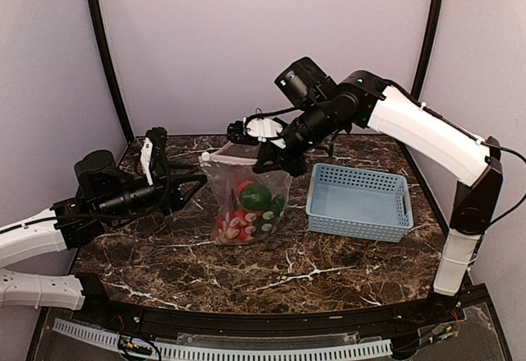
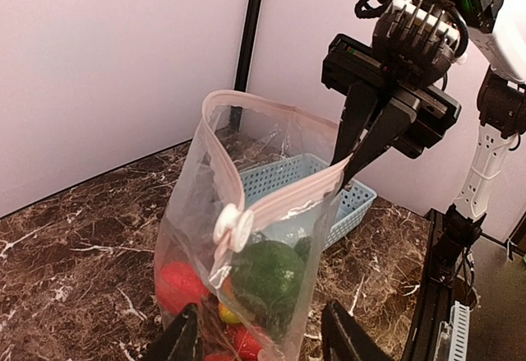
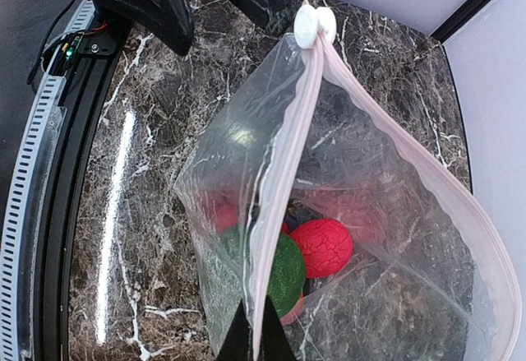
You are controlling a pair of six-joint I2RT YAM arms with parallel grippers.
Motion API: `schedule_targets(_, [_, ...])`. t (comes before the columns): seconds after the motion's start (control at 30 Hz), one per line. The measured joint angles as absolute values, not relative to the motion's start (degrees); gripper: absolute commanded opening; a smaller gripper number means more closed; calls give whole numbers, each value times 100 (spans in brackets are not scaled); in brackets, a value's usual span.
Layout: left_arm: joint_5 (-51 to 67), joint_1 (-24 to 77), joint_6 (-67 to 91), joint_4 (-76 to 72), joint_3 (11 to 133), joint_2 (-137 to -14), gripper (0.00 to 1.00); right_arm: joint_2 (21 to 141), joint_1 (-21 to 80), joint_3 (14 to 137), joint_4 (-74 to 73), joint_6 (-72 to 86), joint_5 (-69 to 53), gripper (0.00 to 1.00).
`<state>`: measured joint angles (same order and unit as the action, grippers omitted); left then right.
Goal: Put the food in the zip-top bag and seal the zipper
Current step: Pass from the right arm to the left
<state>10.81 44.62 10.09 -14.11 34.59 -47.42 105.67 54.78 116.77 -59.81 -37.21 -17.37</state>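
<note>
Now right gripper (image 2: 345,168) fingers clenched on zipper (image 2: 283,201) strip, zip-top bag (image 1: 246,201) hanging below them, mouth gaping. Food (image 2: 265,275) heaped in bag bottom, under fingers. Left gripper (image 1: 187,190) fingers spread, gripping nothing, just short of bag's white slider (image 2: 233,225) end. Blue basket (image 1: 359,201) beyond right fingers, on table (image 1: 288,275).

Two robot arms reach toward the middle from either side, one gripper pinched shut and the other spread open.
The right arm rises from the near right, bends at the elbow and slopes down toward the centre, where the right gripper (image 2: 343,172) points downward, fingers pressed together on the zipper (image 2: 288,201). The left arm lies low from the near left, stretched rightward, and the left gripper (image 2: 263,338) holds its fingers wide apart.
</note>
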Motion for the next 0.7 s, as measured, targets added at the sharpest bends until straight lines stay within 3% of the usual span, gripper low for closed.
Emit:
schedule_targets(0.23, [1168,4462,875,-1887,3457,-5277,40,10567,5478,11677,-5979,-3691,-1822,0])
schedule_targets(0.7, [1288,4303,497,-2445,3457,-5642,37,10565,5478,11677,-5979,-3625,-1953,0])
